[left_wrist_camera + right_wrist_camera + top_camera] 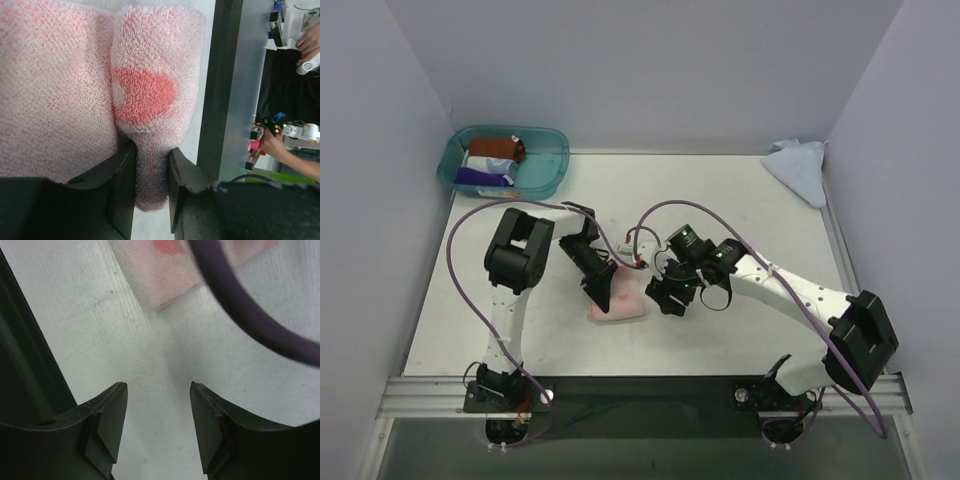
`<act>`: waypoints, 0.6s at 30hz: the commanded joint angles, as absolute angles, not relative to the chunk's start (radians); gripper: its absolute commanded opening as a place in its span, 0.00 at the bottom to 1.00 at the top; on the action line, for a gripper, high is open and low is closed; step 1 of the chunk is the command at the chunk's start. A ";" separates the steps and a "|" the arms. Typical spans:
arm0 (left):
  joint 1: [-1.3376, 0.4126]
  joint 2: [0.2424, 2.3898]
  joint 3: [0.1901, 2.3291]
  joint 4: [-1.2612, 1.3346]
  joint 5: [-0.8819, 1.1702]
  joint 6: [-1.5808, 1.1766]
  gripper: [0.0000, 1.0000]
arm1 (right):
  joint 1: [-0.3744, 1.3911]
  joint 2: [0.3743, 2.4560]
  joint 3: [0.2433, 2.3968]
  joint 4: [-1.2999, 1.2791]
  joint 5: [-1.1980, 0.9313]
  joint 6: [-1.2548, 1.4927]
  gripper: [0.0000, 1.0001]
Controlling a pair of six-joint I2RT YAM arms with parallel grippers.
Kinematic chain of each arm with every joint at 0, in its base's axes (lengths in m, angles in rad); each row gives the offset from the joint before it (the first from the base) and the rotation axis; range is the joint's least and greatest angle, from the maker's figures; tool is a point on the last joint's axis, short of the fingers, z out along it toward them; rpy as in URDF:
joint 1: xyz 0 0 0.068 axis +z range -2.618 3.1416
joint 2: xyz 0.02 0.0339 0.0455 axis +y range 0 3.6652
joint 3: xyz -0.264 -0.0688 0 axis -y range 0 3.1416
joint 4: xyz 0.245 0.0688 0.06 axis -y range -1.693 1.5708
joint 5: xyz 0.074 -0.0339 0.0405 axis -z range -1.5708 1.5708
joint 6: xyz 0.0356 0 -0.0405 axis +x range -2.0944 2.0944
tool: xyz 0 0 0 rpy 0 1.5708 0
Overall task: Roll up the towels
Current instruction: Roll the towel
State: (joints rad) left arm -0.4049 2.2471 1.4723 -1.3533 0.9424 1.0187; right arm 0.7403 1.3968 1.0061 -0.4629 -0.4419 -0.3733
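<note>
The pale pink towel lies partly rolled on the table near the middle. In the left wrist view its rolled end takes up the middle of the frame, and my left gripper is shut on a fold of it. In the top view the left gripper sits at the towel's left edge. My right gripper is open and empty just right of the towel; the right wrist view shows its jaws apart over bare table, with the pink towel's corner ahead. The light blue towel lies crumpled at the far right corner.
A teal see-through tub holding rolled cloths stands at the far left corner. A purple cable crosses the right wrist view. White walls enclose the table on three sides. The table's near edge is a metal rail.
</note>
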 commanded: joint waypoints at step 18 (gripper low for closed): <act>-0.383 2.391 1.569 -1.385 0.796 1.124 0.02 | 1.051 1.772 1.155 -0.198 -0.218 -0.606 0.62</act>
State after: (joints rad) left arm -0.3923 2.3444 1.5486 -1.4925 0.9428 1.0420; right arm 1.0431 1.7443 1.1225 -0.2230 -0.2127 -0.5541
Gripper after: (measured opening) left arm 0.359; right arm 0.632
